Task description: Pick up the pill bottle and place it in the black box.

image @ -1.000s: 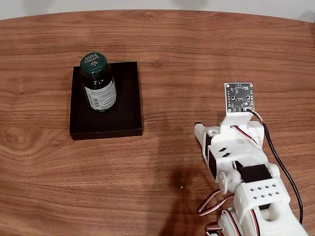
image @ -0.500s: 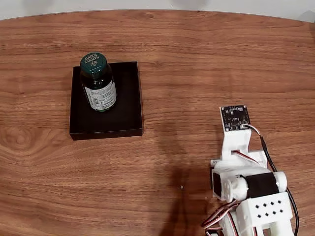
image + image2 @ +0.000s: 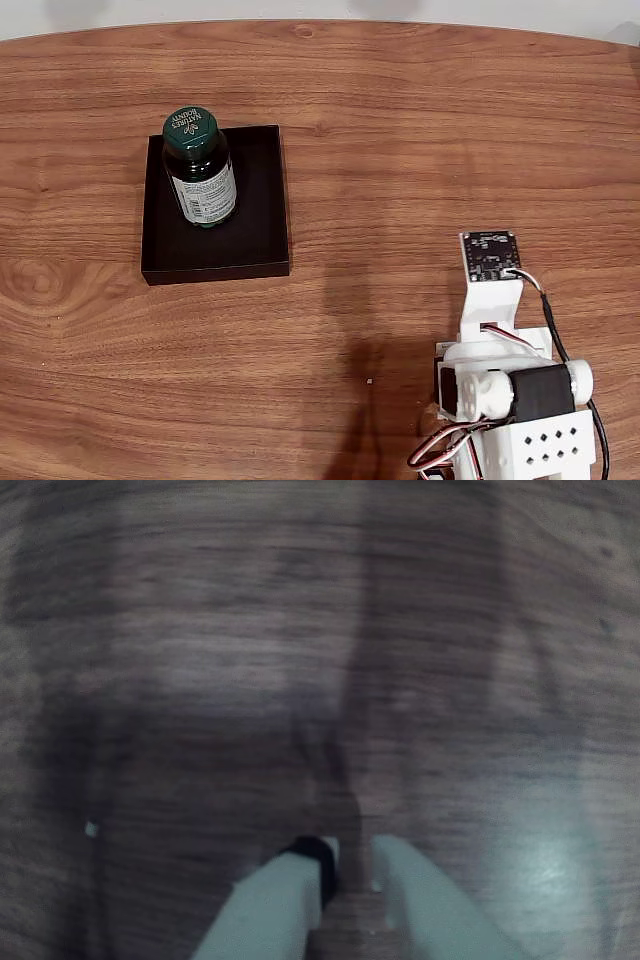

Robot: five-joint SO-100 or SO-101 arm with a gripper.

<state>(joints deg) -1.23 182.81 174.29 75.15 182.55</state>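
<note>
The pill bottle (image 3: 201, 168) stands upright in the black box (image 3: 255, 215); my pincer (image 3: 350, 865), fingers nearly together and empty, hangs over bare counter (image 3: 420, 120).

table (image 3: 420, 120): wood-grain, slight sheen; black box (image 3: 262, 215): matt; arm (image 3: 520, 420): white plastic

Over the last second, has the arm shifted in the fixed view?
Yes. The arm has pulled back toward the bottom edge, farther from the black box. The pill bottle stands in the box, unmoved.
</note>
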